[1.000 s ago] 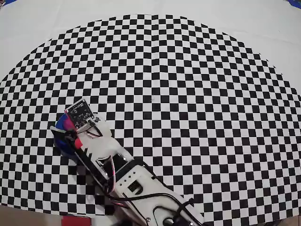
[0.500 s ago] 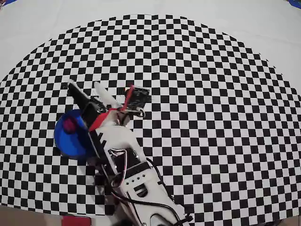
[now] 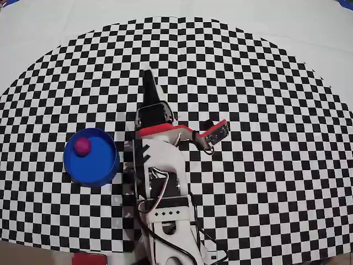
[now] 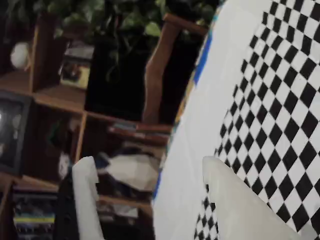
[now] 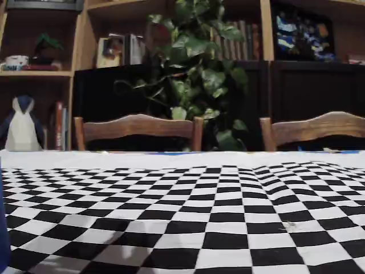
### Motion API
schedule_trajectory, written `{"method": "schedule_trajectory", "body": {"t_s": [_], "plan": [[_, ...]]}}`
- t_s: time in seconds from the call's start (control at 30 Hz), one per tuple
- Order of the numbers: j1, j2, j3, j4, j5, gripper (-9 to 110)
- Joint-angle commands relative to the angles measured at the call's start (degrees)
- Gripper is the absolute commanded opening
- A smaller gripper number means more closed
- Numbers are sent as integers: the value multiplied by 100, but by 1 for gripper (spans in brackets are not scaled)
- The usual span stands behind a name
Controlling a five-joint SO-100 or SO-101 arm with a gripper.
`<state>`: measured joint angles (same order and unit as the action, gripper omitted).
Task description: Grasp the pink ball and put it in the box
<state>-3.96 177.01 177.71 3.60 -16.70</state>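
Observation:
In the overhead view the pink ball [image 3: 82, 146] lies inside the round blue box [image 3: 99, 165], near its upper left wall, on the left of the checkered mat. My gripper [image 3: 151, 84] is raised over the mat's middle, pointing to the far side, well to the right of the box. In the wrist view the two white fingers [image 4: 86, 195] stand wide apart with nothing between them; the gripper [image 4: 148, 165] is open and empty. The ball does not show in the wrist view or the fixed view. A blue sliver at the fixed view's left edge [image 5: 2, 240] may be the box.
The arm's white base [image 3: 162, 221] stands at the mat's near edge, with cables beside it. The checkered mat [image 3: 265, 110] lies on a white cloth [image 3: 55, 22]. Behind the table are wooden chairs [image 5: 137, 128], a plant [image 5: 199, 74] and shelves.

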Motion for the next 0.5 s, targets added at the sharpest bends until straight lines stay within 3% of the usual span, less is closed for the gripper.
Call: {"method": "schedule_trajectory", "body": {"t_s": [0.0, 0.2, 0.47], "plan": [[26, 281, 18, 360, 413, 15], [-44, 615, 18, 1441, 765, 0], [-35, 923, 62, 3111, 1090, 0]]}}
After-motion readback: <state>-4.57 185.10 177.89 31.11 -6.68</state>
